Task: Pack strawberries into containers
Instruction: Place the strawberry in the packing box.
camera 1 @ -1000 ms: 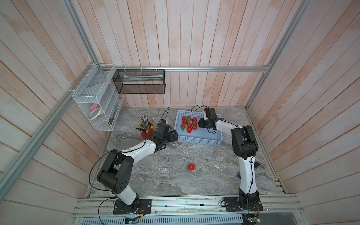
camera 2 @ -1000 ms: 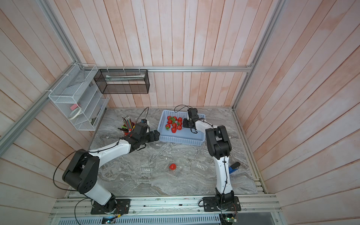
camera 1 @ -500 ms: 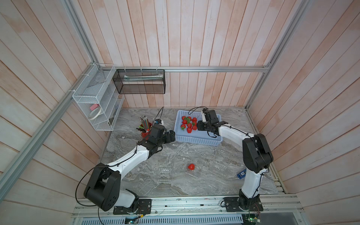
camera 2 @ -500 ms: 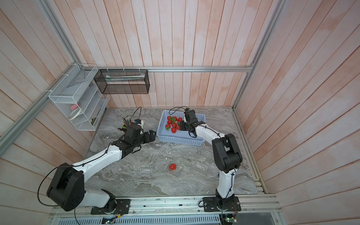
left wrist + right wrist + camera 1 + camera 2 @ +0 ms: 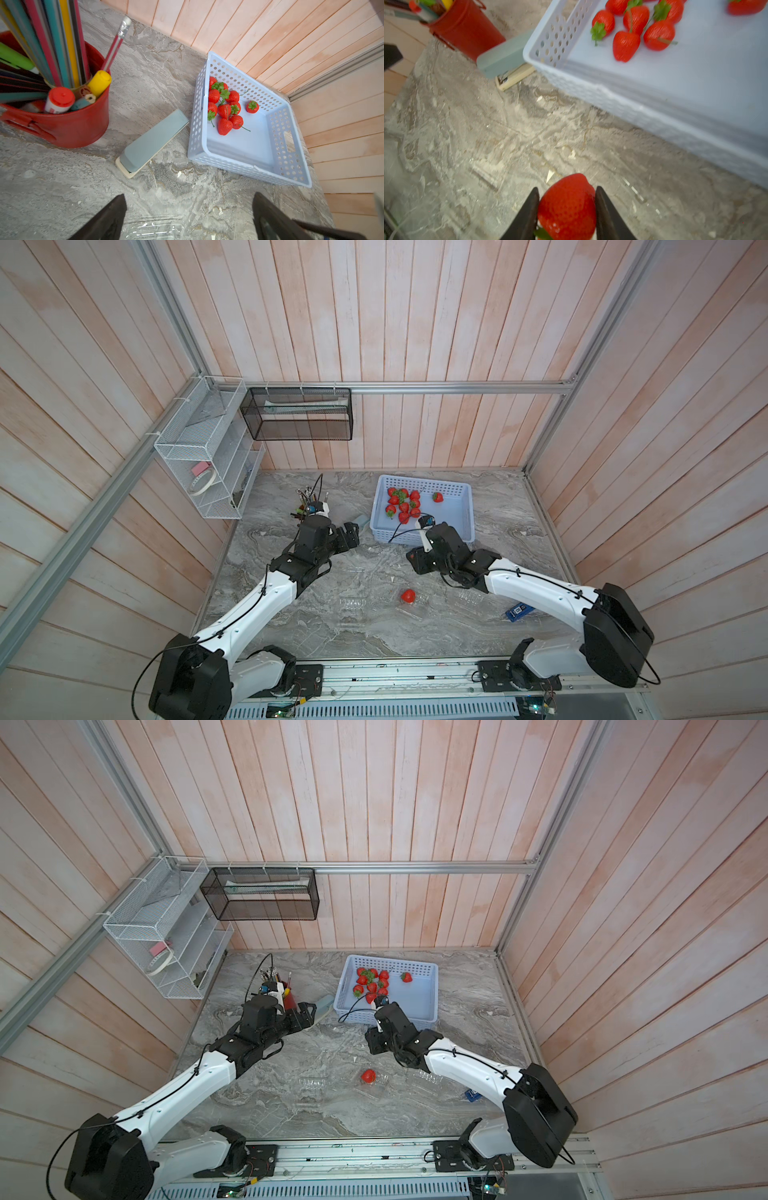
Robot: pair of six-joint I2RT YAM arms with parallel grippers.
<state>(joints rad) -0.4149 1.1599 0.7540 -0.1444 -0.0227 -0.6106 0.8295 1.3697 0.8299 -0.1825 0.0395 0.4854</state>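
Where the right gripper (image 5: pixel 417 562) hangs: in both top views, over bare table (image 5: pixel 498 531), just in front of the basket (image 5: pixel 424 482) and short of the containers (image 5: pixel 411 609).
Top views, strawberries (image 5: pixel 402 504): most are bunched in the basket's back corner on the pencil-cup side, with one lying apart. A single packed strawberry (image 5: pixel 368 1075) sits in the middle container, and the clear trays either side of it look empty.
Top views, left gripper (image 5: pixel 305 1013): spread wide and holding nothing, near the pencil cup (image 5: pixel 291 999) and the stapler (image 5: pixel 324 1004).
Top views, risk: from where I stand the containers nearly vanish against the marble. A drop aimed slightly off could catch a rim, and the berry would roll away.
Left wrist, left gripper (image 5: pixel 189 195): fingers well apart, with the edge of a clear container (image 5: pixel 153 228) low between them. The basket and stapler lie ahead.
Left wrist, risk: that tray looks feather-light, so a careless sweep or squeeze could shove or buckle it. The crowded pencil cup is also close enough to get clipped.
Right wrist, held strawberry (image 5: pixel 566 207): pinched by its flanks between the two dark fingers, tip outward and leaf toward the wrist.
Right wrist, risk: the berry is glossy and tapered, so I'd fear it squirting out forward. Below it is bare marble, and a clear container's edge shows only faintly at the lower left to check the aim against.
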